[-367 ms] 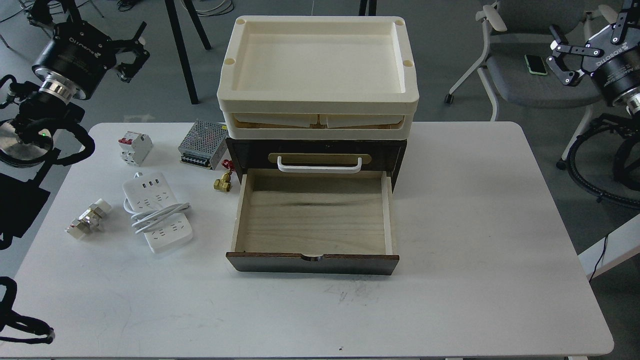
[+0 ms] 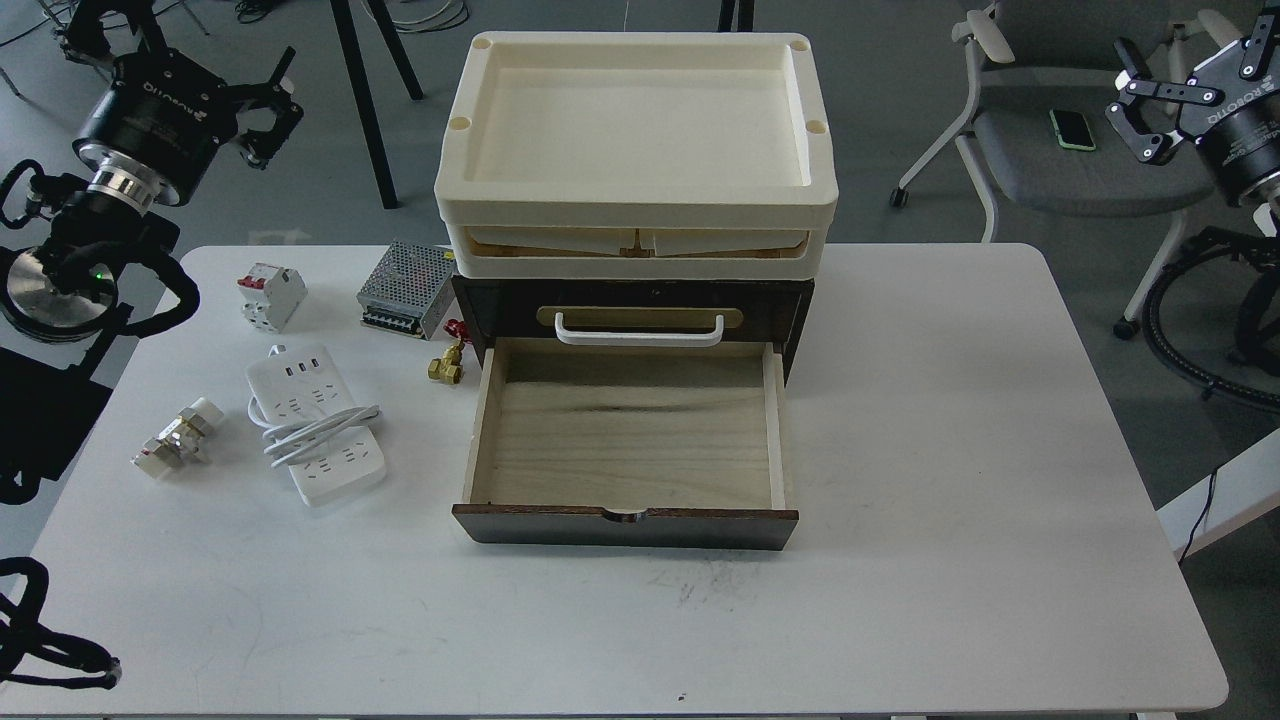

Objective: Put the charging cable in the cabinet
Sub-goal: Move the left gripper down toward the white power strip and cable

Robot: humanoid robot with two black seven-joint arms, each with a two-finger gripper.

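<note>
Now the charging cable (image 2: 315, 428) lies flat on the left side of the bench (image 2: 950, 500), with its white cord wrapped round its middle; nothing holds it. The cabinet (image 2: 632, 310) stands at the far middle of the bench, and its bottom drawer (image 2: 630, 430) is pulled out toward the near side and looks bare inside, so the way in is open.

The left gripper (image 2: 262, 105) hangs up high beyond the far left corner, with its jaws spread wide and nothing in them; the right gripper (image 2: 1150, 100) hangs high at the far right, jaws apart too, and holds nothing.

I think the step in hand is to reach for the cable; the left arm is the closer one. A good grab would come straight down across the narrow middle, where the cord is looped, so the cord lifts with the strip and does not trail.

There is open bench on the near side of the cable; a small metal fitting (image 2: 178, 437) lies just to its left, and a brass valve (image 2: 447, 366) sits between it and the drawer. The cable must rise over the drawer's left wall; a loose loop could catch there.
</note>
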